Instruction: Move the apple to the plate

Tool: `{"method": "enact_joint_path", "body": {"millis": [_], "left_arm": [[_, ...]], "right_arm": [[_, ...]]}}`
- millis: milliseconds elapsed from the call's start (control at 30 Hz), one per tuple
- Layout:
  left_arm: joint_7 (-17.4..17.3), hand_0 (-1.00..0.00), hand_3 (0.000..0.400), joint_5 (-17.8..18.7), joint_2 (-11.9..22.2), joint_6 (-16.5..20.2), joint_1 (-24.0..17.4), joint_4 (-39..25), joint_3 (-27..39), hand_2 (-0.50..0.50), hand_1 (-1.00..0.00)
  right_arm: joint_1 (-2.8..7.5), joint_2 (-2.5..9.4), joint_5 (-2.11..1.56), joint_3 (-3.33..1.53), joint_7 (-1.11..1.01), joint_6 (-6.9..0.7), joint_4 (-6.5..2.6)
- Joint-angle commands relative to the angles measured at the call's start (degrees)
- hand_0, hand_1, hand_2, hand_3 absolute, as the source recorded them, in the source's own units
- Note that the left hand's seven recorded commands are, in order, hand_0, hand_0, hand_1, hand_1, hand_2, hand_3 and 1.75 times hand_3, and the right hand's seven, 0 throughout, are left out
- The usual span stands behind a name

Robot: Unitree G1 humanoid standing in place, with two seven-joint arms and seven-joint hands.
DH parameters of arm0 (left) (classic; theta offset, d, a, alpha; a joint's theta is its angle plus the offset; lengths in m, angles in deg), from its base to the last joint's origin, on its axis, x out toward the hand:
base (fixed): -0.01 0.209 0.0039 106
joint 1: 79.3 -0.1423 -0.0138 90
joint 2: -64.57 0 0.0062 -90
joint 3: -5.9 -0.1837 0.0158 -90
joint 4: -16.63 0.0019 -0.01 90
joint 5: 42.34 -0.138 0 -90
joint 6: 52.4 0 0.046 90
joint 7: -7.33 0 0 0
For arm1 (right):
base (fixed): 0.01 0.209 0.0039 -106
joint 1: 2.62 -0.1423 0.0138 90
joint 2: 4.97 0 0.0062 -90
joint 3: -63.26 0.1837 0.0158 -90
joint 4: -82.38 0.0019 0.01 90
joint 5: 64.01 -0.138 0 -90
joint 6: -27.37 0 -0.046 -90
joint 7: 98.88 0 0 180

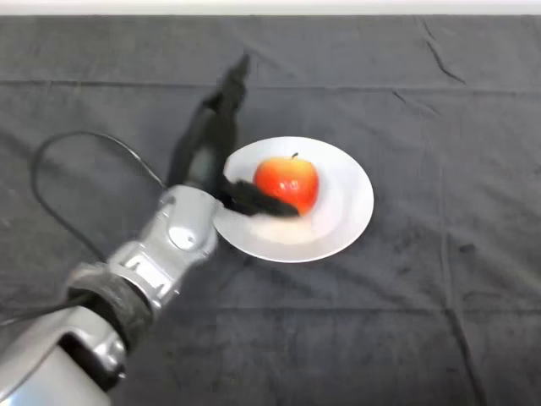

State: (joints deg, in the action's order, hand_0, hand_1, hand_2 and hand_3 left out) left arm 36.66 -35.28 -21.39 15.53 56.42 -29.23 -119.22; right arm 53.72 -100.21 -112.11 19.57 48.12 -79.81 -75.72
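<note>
A red apple (pixel 287 181) with a small stem sits upright on a white round plate (pixel 347 207) in the middle of the table. My left hand (pixel 207 139) is black and lies at the plate's left rim. Its fingers (pixel 230 85) stretch straight up and away from the apple. Its thumb (pixel 258 201) reaches across the plate and touches the apple's lower left side. The hand is open and holds nothing. The silver-grey arm (pixel 161 254) comes in from the lower left.
A dark wrinkled cloth (pixel 423 321) covers the whole table. The table's far edge (pixel 270 10) runs along the top of the view.
</note>
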Motion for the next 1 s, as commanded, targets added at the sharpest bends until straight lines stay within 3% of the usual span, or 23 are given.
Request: {"method": "enact_joint_path", "body": {"millis": [33, 267, 467, 733, 1000], "left_arm": [[1.5, 0.0, 0.0, -0.4, 3.7, -1.1, -5.1, -3.2, 2.0, 0.0, 0.0], [5.3, 0.0, 0.0, -0.4, 9.4, -1.3, -14.0, -15.3, 9.2, 0.0, 0.0], [6.6, 0.0, 0.0, 1.0, 13.8, -2.7, -21.5, -22.1, 16.2, 0.0, 0.0], [6.0, 0.0, 0.0, 4.3, 18.4, -6.1, -31.4, -25.8, 26.5, 0.0, 0.0], [4.8, 0.0, 0.0, 7.4, 20.6, -8.4, -39.2, -26.4, 35.8, 0.0, 0.0]], "right_arm": [[-0.18, -1.3, 0.19, 0.55, 0.45, 0.14, -0.96], [-0.11, -1.22, 0.23, 0.52, 0.53, 0.14, -0.77], [-0.05, -1.15, 0.27, 0.49, 0.61, 0.14, -0.58], [0.03, -1.07, 0.3, 0.45, 0.72, 0.12, -0.34], [0.09, -1.02, 0.32, 0.42, 0.81, 0.1, -0.19]]}}
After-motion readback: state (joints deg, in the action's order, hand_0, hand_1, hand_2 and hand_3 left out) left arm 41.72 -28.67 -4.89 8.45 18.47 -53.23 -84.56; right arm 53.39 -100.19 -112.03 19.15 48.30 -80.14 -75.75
